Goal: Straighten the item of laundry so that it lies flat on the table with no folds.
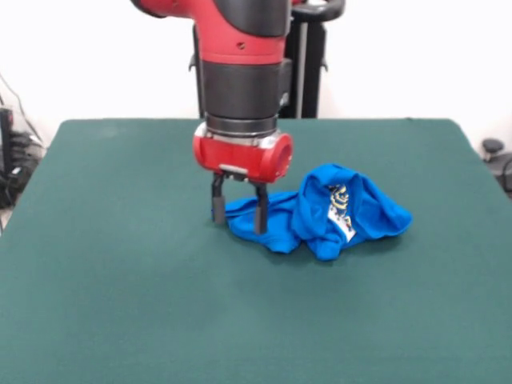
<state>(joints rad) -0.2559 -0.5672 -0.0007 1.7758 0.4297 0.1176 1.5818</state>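
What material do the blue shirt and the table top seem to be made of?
The blue shirt looks like soft, thin knit fabric, probably cotton: it bunches in limp, rounded folds. The table top appears covered with matte dark green felt-like cloth, showing no shine.

White wall behind, clutter at both side edges

A plain white wall (416,56) fills the back, evenly lit with no hard shadows. Past the left edge of the table sit dark cables (14,156) and a black box-like item, too dim to identify. Past the right far corner, a small dark round object (494,147) sits low; what it belongs to cannot be told
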